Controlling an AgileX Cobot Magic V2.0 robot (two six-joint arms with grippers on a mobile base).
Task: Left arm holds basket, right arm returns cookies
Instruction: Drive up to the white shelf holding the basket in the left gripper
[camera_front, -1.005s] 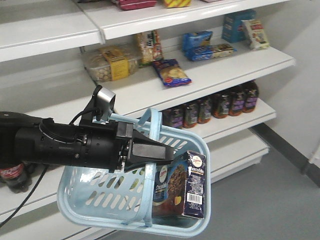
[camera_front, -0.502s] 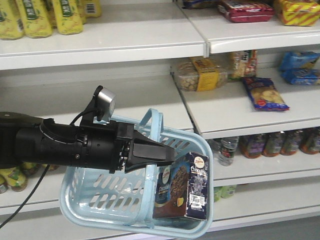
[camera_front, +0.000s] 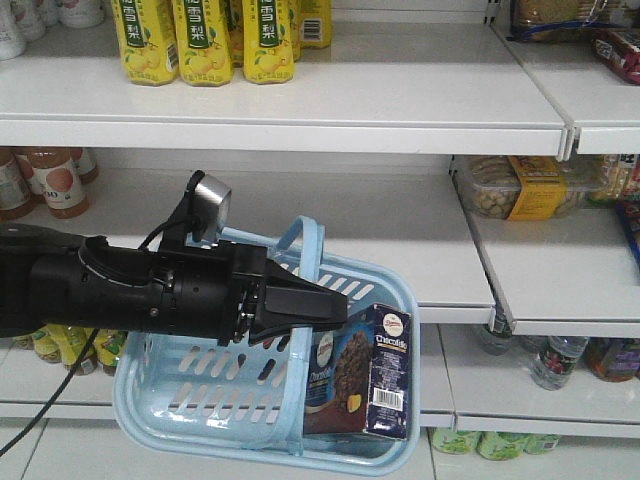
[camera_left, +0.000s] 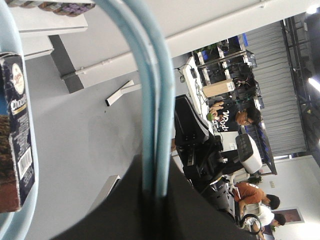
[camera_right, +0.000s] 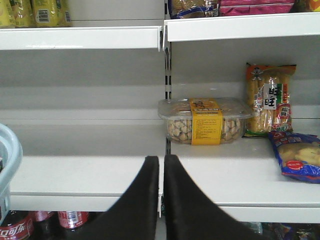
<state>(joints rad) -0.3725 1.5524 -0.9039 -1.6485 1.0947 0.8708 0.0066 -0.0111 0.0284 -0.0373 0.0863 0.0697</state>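
Observation:
In the front view my left gripper (camera_front: 335, 305) is shut on the two hoop handles (camera_front: 306, 245) of the light blue basket (camera_front: 200, 400), which hangs in the air before the shelves. The cookies (camera_front: 365, 375), a dark navy-and-brown box, stand upright in the basket's right end. The left wrist view shows the handles (camera_left: 150, 100) pinched between the jaws of the left gripper (camera_left: 155, 192), with the cookies (camera_left: 15, 140) at the left edge. My right gripper (camera_right: 162, 160) is shut with nothing in it, level with a white shelf edge (camera_right: 75, 187). The basket's rim (camera_right: 10, 150) shows at its left.
Yellow drink cartons (camera_front: 205, 40) line the top shelf. A clear tray of nuts (camera_right: 205, 120), a snack bag (camera_right: 270, 97) and a blue bag (camera_right: 300, 157) lie on the middle shelf. Cola bottles (camera_right: 15, 227) stand below. People and a desk (camera_left: 235, 130) are behind me.
The shelves have slid to the right across the front view, bringing the yellow cartons into sight. The left arm, basket and cookies keep the same place in the frame.

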